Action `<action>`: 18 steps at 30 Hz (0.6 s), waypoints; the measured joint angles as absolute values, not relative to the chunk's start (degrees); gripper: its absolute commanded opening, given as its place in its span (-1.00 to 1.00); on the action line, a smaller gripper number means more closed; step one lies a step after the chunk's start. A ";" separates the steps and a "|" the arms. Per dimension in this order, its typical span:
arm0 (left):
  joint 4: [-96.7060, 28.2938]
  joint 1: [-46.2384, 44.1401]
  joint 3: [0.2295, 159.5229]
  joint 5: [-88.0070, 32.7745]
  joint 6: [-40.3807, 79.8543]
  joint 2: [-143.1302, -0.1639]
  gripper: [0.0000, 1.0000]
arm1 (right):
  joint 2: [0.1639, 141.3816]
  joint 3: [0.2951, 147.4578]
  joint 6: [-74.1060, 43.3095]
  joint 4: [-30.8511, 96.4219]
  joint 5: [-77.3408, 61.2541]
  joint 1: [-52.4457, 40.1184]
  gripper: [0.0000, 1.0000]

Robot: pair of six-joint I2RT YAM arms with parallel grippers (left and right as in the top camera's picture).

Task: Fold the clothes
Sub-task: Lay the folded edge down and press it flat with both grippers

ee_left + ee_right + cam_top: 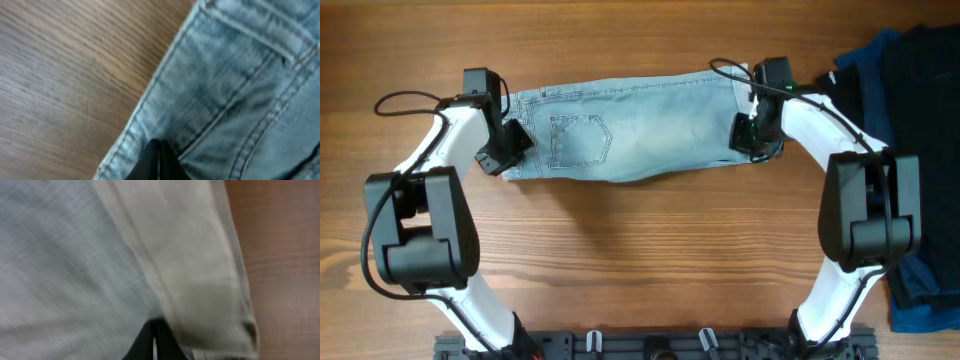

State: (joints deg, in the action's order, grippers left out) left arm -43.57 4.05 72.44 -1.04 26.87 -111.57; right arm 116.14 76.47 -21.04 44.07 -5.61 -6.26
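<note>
The clothes [640,130], light blue denim shorts, lie stretched left to right across the far half of the table, with a stitched back pocket [580,140] facing up. My left gripper [510,150] is shut on the waistband end; in the left wrist view the closed fingertips [159,146] pinch the denim [240,90] beside its seamed edge. My right gripper [752,135] is shut on the cuff end. In the right wrist view its dark fingers [154,327] meet where the pale rolled cuff [200,270] joins the blue leg cloth [75,255].
A pile of black and navy garments [910,60] [920,290] lies at the right edge of the table and runs down behind the right arm. Bare wooden tabletop [640,260] lies in front of the shorts. Both arm bases stand at the near edge.
</note>
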 measured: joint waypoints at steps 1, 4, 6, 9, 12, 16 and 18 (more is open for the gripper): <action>-42.35 4.08 72.47 0.27 26.87 -111.81 -0.92 | 116.09 76.64 -22.50 47.92 -5.28 -6.44 -0.91; -40.10 3.92 72.51 2.50 26.89 -112.81 -0.92 | 116.05 76.60 -23.81 53.36 -4.58 -6.72 -0.91; -38.24 3.88 72.47 2.85 26.76 -112.84 -0.92 | 116.03 76.58 -23.18 54.46 -4.78 -6.72 -0.91; -30.70 3.88 72.27 3.62 24.64 -113.47 -0.92 | 112.66 74.59 -19.38 55.42 -6.74 -6.70 -0.91; -28.82 3.88 72.27 2.85 24.01 -113.69 -0.92 | 102.78 73.84 -17.87 53.54 -7.92 -6.70 -0.92; -28.84 3.97 72.25 -1.96 23.59 -109.25 -0.92 | 92.44 74.28 -14.11 35.99 -8.99 -6.70 -0.91; -28.56 3.86 72.25 -3.66 23.57 -101.89 -0.92 | 93.03 74.17 -11.66 30.87 -8.99 -6.70 -0.92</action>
State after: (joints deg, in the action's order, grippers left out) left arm -28.56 3.86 72.25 -3.66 23.57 -101.89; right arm 93.03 74.17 -11.66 30.87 -8.99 -6.70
